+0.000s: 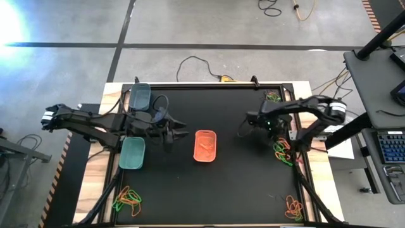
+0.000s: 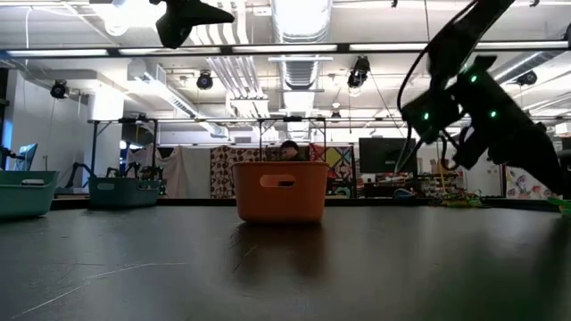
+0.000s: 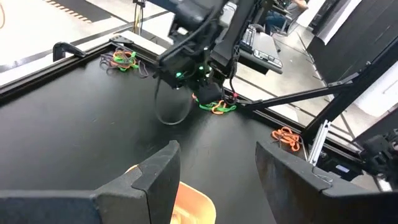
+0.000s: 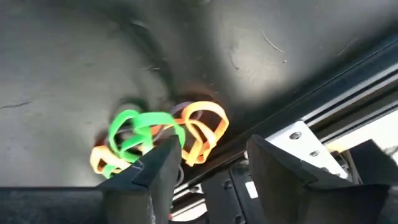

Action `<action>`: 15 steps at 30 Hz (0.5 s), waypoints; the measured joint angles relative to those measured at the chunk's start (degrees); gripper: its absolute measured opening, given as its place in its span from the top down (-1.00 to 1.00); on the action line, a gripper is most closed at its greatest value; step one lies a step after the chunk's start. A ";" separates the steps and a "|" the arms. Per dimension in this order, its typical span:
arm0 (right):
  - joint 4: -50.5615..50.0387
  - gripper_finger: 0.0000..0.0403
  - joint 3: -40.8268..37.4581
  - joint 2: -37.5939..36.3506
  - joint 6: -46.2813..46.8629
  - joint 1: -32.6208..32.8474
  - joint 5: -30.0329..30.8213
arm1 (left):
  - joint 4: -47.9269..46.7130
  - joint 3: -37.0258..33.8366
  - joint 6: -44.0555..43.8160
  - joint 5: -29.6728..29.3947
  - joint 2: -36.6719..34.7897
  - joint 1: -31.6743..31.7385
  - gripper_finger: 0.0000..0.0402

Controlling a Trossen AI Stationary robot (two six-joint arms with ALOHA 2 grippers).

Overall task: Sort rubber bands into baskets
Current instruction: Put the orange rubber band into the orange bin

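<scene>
You have three baskets on the black table [image 1: 240, 183]. The orange basket [image 1: 205, 145] sits in the middle. The light green basket [image 1: 132, 154] and the dark basket [image 1: 140, 96] sit on the left side, near your left arm.

Your left gripper [image 1: 180, 134] hangs between the light green basket and the orange basket. Its fingers [image 3: 155, 171] stand apart and hold nothing.

Your right gripper [image 4: 208, 165] is low over a pile of rubber bands [image 1: 282, 152] by the right edge of the table. In the right wrist view its fingers have a gap between them, and green and orange bands [image 4: 158, 140] lie just in front of the tips. You cannot tell if it has hold of one.

More little piles lie in the corners: one at the near left [image 1: 127, 198], one at the near right [image 1: 293, 206], one at the far right [image 1: 273, 97]. The table's raised frame [image 4: 311, 140] runs right beside the pile you are working on.

Cables [image 1: 196, 63] lie on the floor behind the table.
</scene>
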 joint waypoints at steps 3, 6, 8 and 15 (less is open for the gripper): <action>0.45 0.20 0.00 3.16 -1.97 -2.07 0.03 | -1.77 0.00 0.89 0.00 -0.75 0.00 0.04; 0.87 0.27 0.00 5.36 -3.23 -2.16 -0.68 | -3.63 0.00 1.99 0.00 -2.06 0.00 0.04; 2.08 0.31 0.00 6.55 -3.72 -2.14 -3.09 | -4.74 0.00 2.79 -0.02 -3.43 0.00 0.04; 3.89 0.41 -0.59 11.26 -3.08 -2.14 -3.59 | -8.70 -0.02 5.83 -2.07 -9.47 0.00 0.04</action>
